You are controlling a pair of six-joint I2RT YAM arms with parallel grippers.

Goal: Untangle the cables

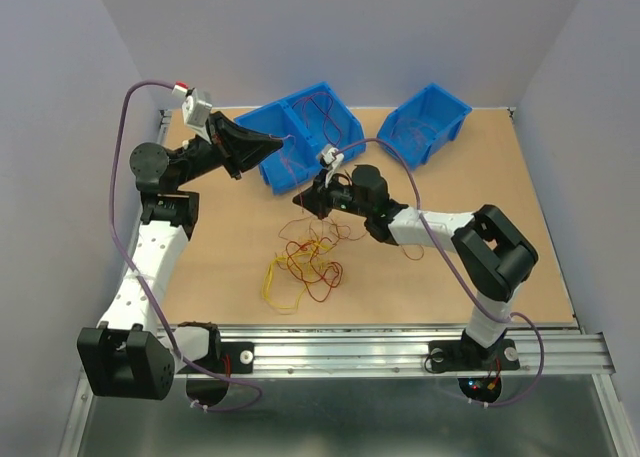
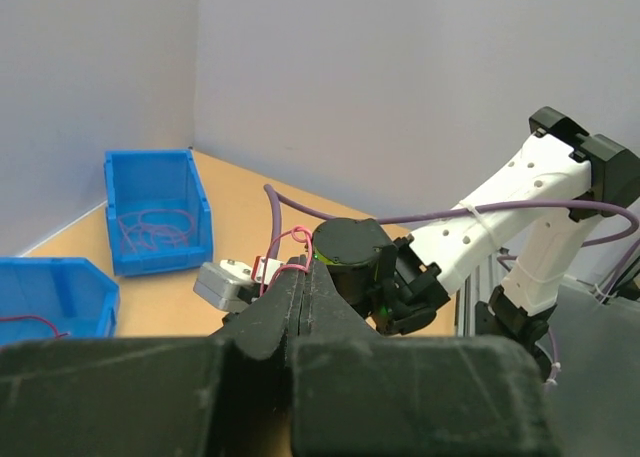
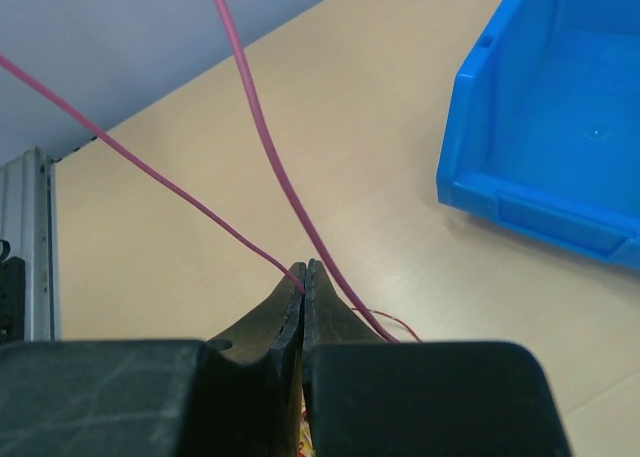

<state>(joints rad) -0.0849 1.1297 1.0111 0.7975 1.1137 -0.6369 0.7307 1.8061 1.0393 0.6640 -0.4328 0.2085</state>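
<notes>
A loose tangle of red, yellow and orange cables [image 1: 305, 262] lies on the table in front of the arms. One thin red cable [image 3: 190, 192] is lifted out of it and runs between the two grippers. My right gripper [image 3: 305, 272] is shut on this strand at its tips, and a second length passes just right of the fingers. In the top view the right gripper [image 1: 303, 202] hangs above the tangle's far edge. My left gripper [image 1: 283, 147] is near the left blue bin. It is shut [image 2: 306, 272], with the red cable [image 2: 285, 245] looping out of its tips.
Three blue bins stand at the back: the empty left bin [image 1: 262, 117], and the middle and right bins [image 1: 447, 97], each holding red cable strands. The right arm's wrist [image 2: 355, 257] sits just beyond the left fingertips. The table's metal rail [image 1: 400, 349] runs along the near edge.
</notes>
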